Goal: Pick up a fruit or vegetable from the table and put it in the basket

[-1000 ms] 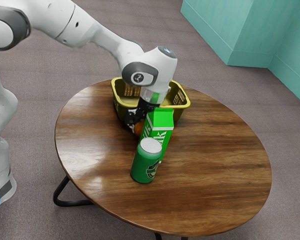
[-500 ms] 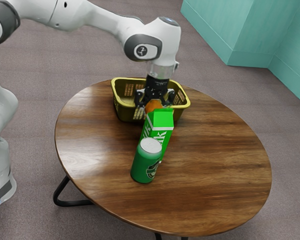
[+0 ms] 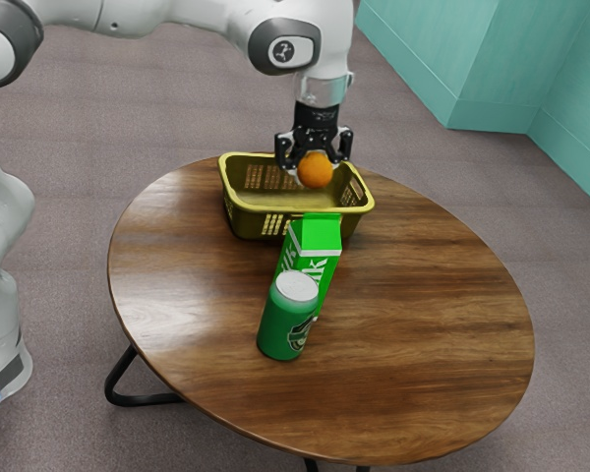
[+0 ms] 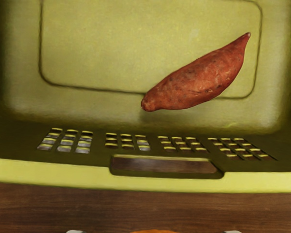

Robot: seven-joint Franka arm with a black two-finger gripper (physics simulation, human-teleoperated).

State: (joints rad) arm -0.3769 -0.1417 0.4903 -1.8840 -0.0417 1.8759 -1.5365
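Note:
My gripper point(image 3: 315, 175) is shut on an orange point(image 3: 316, 170), holding it up at about the height of the yellow-green basket's rim or higher in the exterior view. The basket point(image 3: 256, 208) stands on the table behind the milk carton. In the wrist view the top of the orange point(image 4: 154, 231) peeks in at the lower edge, between two pale fingertips. Inside the basket point(image 4: 63, 180) a reddish sweet potato point(image 4: 196, 82) lies on the floor, close to the slotted wall.
A green milk carton point(image 3: 315, 246) stands in front of the basket on the round wooden table point(image 3: 423, 315). Nearer still is a green can point(image 3: 283, 329) with a pale top, overlapping the carton in the exterior view.
My gripper has risen from behind the milk carton with the orange and moved toward the exterior view's right, up beside the basket opening. Carton, can and basket have stayed put.

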